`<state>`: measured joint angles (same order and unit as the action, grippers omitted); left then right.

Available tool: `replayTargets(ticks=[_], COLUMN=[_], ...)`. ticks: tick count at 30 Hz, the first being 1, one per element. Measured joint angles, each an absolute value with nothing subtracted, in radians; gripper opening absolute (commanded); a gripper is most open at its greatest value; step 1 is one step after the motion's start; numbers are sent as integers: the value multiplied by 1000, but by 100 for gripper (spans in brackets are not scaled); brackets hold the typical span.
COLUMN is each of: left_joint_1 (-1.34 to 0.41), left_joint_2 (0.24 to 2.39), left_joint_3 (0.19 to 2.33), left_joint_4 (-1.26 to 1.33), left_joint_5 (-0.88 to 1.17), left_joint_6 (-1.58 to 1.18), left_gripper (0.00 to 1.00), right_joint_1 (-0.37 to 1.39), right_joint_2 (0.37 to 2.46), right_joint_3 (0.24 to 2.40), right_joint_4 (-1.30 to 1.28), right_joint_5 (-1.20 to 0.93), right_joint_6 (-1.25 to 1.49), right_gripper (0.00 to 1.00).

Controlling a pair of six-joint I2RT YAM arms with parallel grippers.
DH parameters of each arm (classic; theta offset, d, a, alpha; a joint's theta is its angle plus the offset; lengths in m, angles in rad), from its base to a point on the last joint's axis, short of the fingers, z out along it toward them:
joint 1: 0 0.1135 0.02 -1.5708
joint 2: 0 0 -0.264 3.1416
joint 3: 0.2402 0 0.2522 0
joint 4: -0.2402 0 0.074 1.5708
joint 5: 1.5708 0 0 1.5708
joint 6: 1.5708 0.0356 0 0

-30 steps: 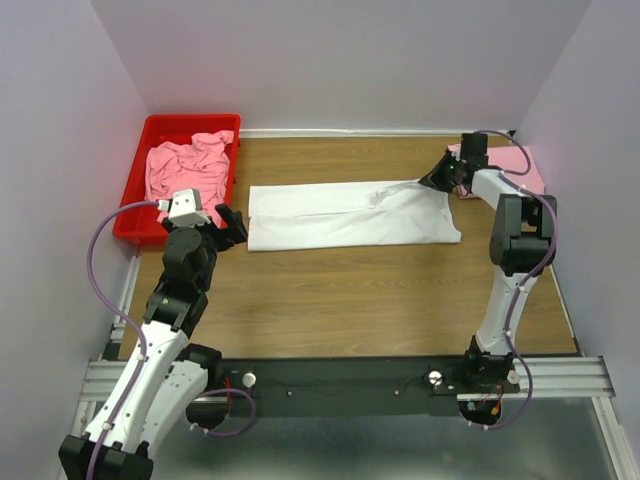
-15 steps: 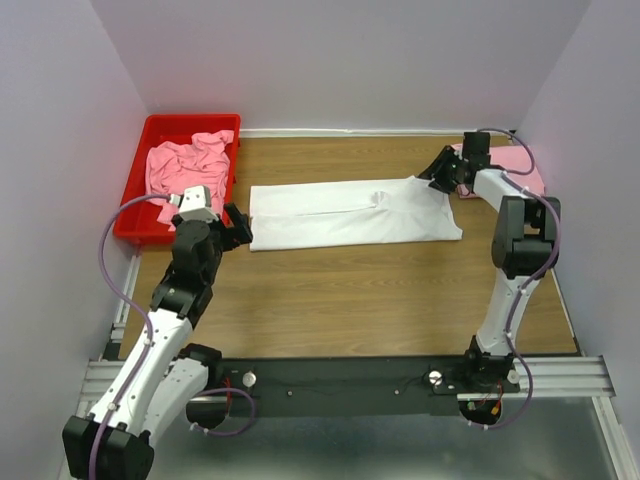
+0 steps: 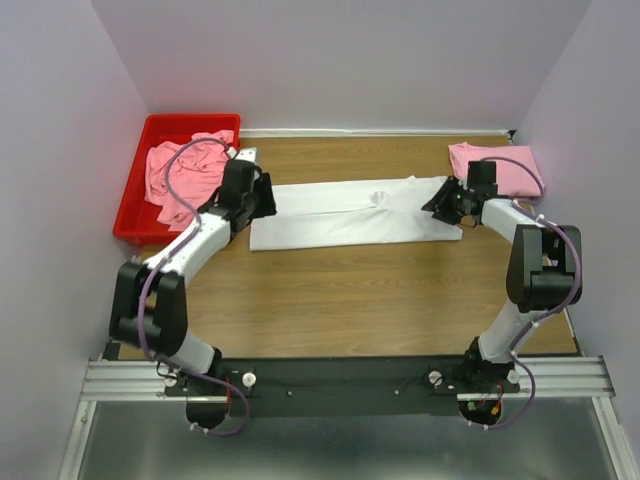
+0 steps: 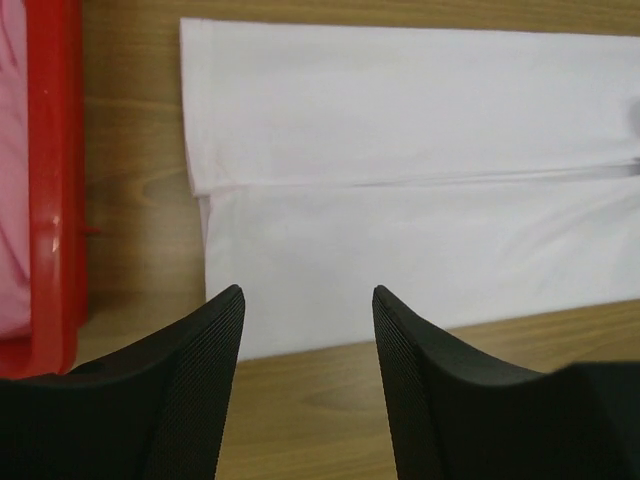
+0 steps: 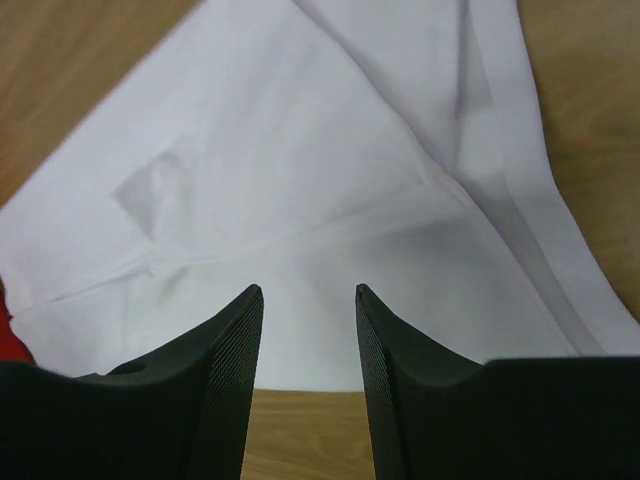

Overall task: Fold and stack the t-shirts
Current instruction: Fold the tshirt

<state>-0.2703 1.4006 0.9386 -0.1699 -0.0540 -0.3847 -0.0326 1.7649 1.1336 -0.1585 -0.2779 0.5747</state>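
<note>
One white t-shirt [image 3: 340, 215] flat, one folded pink t-shirt [image 3: 503, 172], left and right jaws apart

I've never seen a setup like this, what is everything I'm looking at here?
table: one, brown wood, under everything
white shirt: one, folded into a long strip, middle of the table
bin: one, red, far left corner
pink clothes: a crumpled heap, number unclear, in the bin
pink shirt: one, folded, far right corner
arms: two, white and black, fixed at the near edge
left gripper: one, black, open over the white shirt's left end
right gripper: one, black, open over its right end
</note>
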Motion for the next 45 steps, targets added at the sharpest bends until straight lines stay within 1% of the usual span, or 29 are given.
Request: replayTargets(ticks=[4,10,12,15,17,21,24,27,29,31,32,38,42,45], left_joint_1=[-270,-270,-270,-270,-270,-271,-280,-318,-358,-421,-446,-613,-702,-757], left_joint_2=[1632,1929,1984,2017,1993,1830,1675,1557,1483,1417,1393,1312,1294,1294], left_joint_3=[1138,1376,1404,1383,1342,1115,930,809,741,673,648,554,546,567], left_joint_4=[-189,-258,-282,-301,-285,-227,-229,-234,-252,-248,-244,-197,-194,-197], left_joint_5=[-47,-40,-39,-30,-9,63,121,157,175,205,226,316,351,367], left_joint_6=[-377,-371,-370,-372,-377,-410,-447,-476,-496,-532,-549,-667,-731,-765], left_gripper=[62,61,61,60,60,61,61,61,61,62,63,63,66,67], right_joint_1=[-33,-33,-34,-35,-36,-39,-39,-39,-35,-26,-22,27,53,55], right_joint_2=[1765,1766,1771,1805,1845,1939,2044,2130,2221,2281,2347,2523,2590,2585], right_joint_3=[1040,1010,1010,1015,1056,1163,1292,1406,1528,1616,1704,1970,2084,2094], right_joint_4=[-173,-167,-158,-145,-131,-108,-93,-85,-92,-96,-90,-101,-110,-125], right_joint_5=[-262,-251,-247,-243,-252,-284,-336,-382,-437,-479,-514,-602,-620,-619], right_joint_6=[575,579,580,582,582,583,585,591,599,611,621,672,693,695], right_gripper=[45,43,43,43,43,43,43,44,44,45,46,49,56,59])
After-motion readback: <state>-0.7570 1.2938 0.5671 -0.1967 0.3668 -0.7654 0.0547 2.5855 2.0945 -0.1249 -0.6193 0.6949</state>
